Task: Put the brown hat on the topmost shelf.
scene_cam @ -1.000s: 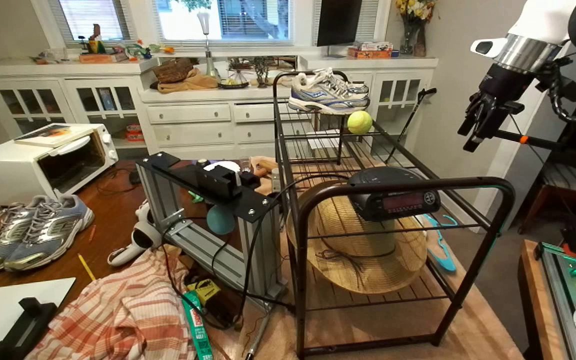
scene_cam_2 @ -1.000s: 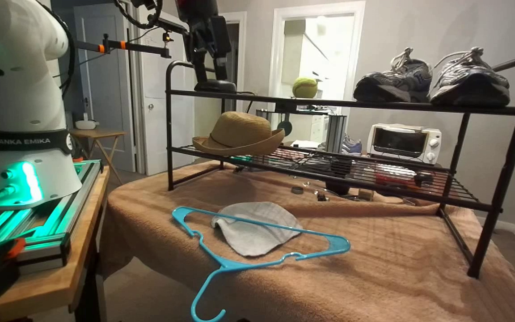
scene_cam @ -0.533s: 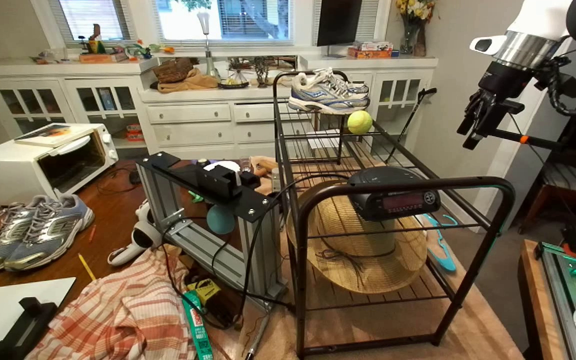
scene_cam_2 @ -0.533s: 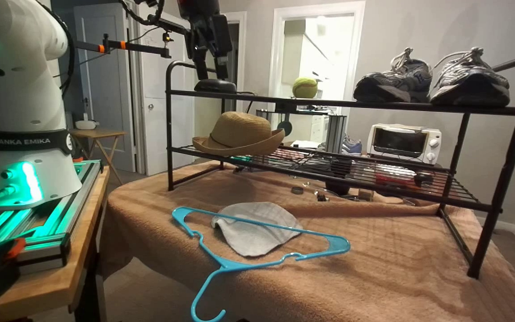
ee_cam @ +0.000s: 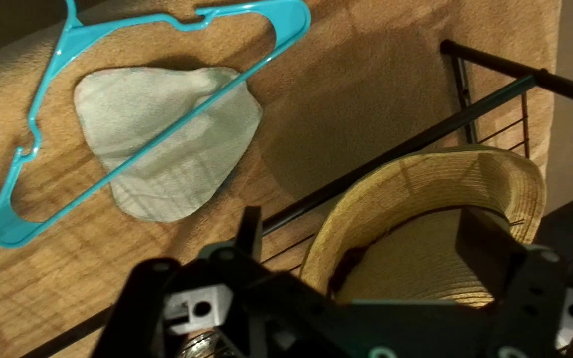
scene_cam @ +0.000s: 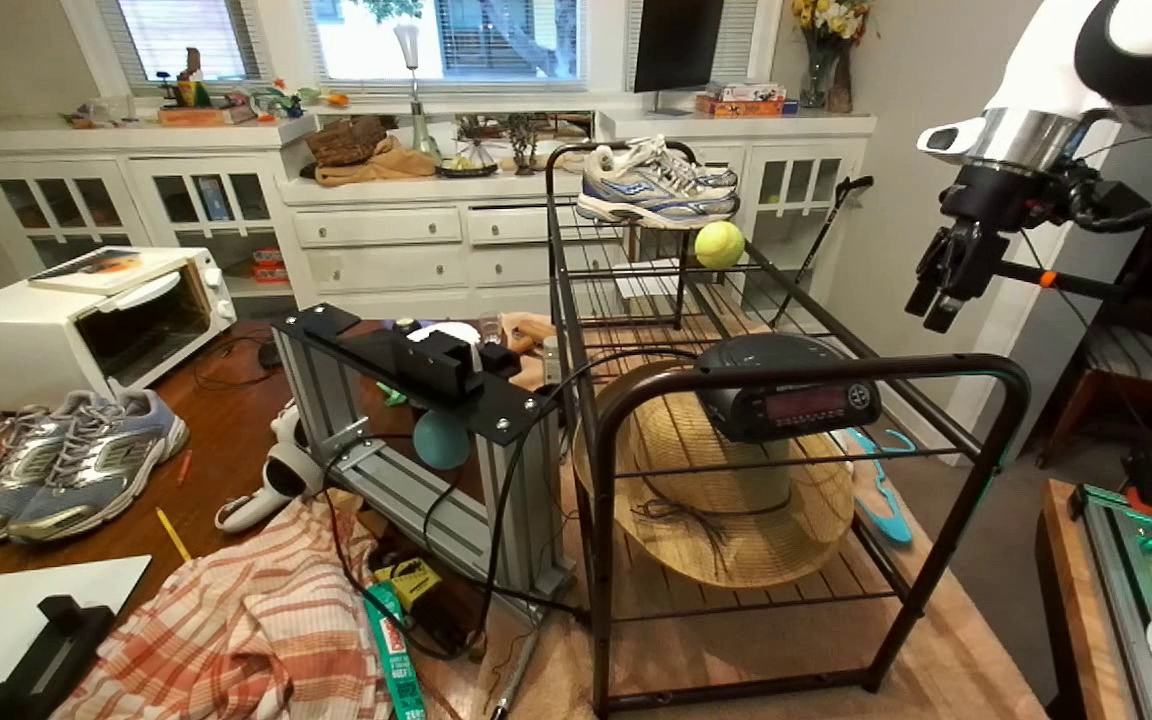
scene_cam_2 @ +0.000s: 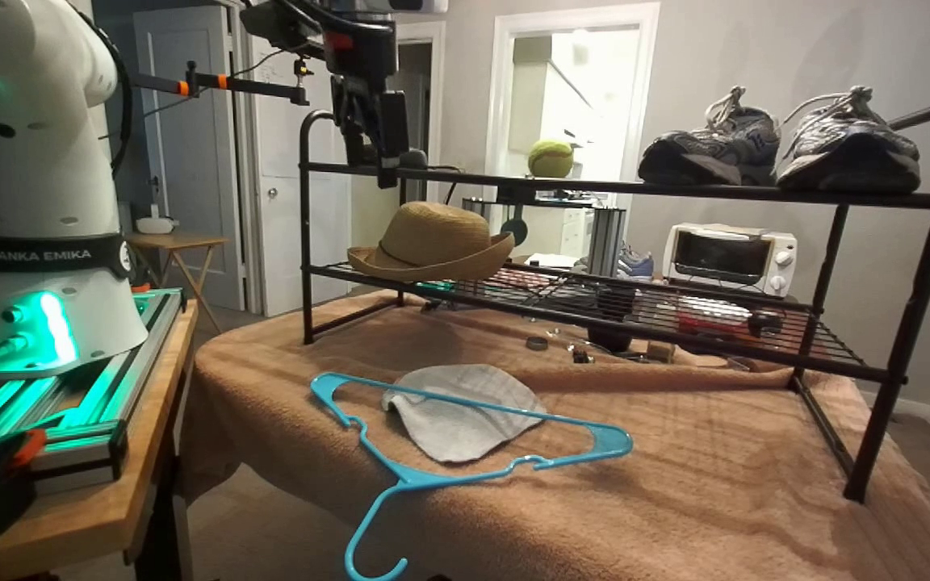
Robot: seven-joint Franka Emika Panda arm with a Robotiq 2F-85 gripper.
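Sitting crown up on the lower wire tier (scene_cam_2: 675, 336) of a black metal rack (scene_cam_2: 910, 323), a brown straw sun hat (scene_cam_2: 433, 238) occupies the end nearest the robot arm (scene_cam_2: 41, 194). Overhead, the topmost shelf (scene_cam_2: 473, 176) carries a black clock radio (scene_cam: 786, 400), a yellow-green tennis ball (scene_cam: 719, 245) and a pair of running shoes (scene_cam: 656, 195), the ball between the radio and the shoes. The end effector (scene_cam: 931, 308) hangs beside the rack in both exterior views, apart from the hat; in the wrist view its two fingers stand spread wide, with part of the hat showing between and behind them. On the fleece-covered tabletop (scene_cam_2: 699, 484), a turquoise plastic hanger (scene_cam_2: 408, 482) lies partly across a gray cloth (scene_cam_2: 457, 440). In an exterior view, a white toaster oven (scene_cam: 41, 335) stands near a second pair of running shoes (scene_cam: 96, 470).
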